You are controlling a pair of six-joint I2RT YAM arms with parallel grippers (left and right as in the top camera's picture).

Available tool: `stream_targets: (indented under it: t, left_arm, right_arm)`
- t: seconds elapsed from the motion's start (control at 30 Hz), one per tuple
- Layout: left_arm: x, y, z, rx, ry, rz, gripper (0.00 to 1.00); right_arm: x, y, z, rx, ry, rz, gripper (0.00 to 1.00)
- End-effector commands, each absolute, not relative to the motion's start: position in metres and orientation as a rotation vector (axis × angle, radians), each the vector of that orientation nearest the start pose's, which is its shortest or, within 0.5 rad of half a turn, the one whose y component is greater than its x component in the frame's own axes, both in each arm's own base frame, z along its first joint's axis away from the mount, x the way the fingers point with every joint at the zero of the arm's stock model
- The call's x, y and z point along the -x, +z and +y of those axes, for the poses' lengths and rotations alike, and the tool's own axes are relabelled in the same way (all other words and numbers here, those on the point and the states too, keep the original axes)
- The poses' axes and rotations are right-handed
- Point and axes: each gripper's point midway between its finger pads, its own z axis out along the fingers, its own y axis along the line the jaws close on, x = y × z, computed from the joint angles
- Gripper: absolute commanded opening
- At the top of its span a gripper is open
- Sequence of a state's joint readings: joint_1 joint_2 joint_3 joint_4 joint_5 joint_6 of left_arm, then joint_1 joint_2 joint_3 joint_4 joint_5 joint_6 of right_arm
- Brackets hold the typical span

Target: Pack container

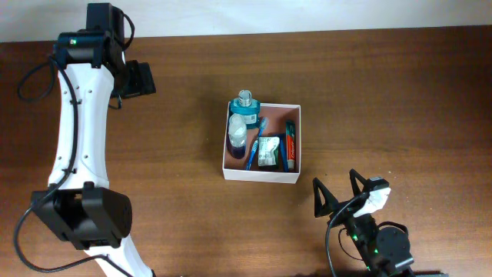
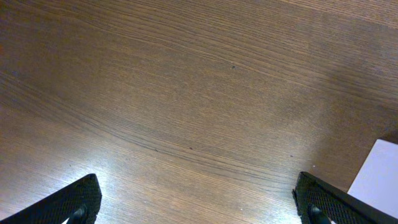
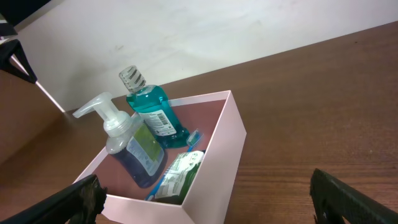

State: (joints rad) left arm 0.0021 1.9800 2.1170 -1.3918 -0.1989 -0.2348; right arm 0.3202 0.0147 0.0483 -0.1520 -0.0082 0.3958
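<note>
Left gripper and right gripper had jaws apart, both empty. Container already held bottles, toothbrush and toothpaste. Packing looked finished.

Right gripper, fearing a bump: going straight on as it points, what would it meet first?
Probably the container, its near white wall, though depth is unclear; the right gripper points toward it.

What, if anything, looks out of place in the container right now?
Only the teal bottle: it leans with its cap poking past the container's far rim. The rest lies inside; nothing looks spilled or damaged.
</note>
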Motion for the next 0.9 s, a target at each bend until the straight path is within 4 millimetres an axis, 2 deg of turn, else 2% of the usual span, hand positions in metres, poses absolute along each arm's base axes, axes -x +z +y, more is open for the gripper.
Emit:
stream_targets:
  t: [0.0, 0.37, 0.5, 0.57, 0.7, 0.87]
  left_arm:
    - [-0.433, 0.234, 0.035, 0.368, 0.227, 2.732, 0.99]
    - [-0.434, 0.228, 0.036, 0.371, 0.231, 2.745, 0.99]
    - [-0.431, 0.240, 0.036, 0.371, 0.224, 2.718, 0.99]
    - [-0.426, 0.255, 0.034, 0.365, 0.214, 2.683, 0.99]
    - [-0.408, 0.301, 0.022, 0.329, 0.176, 2.573, 0.99]
    - [-0.367, 0.370, 0.010, 0.287, 0.114, 2.394, 0.99]
  right_arm:
    - [-0.231, 0.155, 0.075, -0.069, 0.528, 1.712, 0.98]
    - [-0.231, 0.155, 0.075, -0.069, 0.528, 1.712, 0.98]
    - [-0.231, 0.155, 0.075, -0.069, 0.528, 1.712, 0.99]
    - [-0.231, 0.155, 0.075, -0.069, 0.528, 1.712, 0.98]
    - [-0.231, 0.155, 0.075, -0.069, 0.528, 1.712, 0.98]
    - [-0.231, 0.155, 0.075, -0.069, 0.528, 1.712, 0.98]
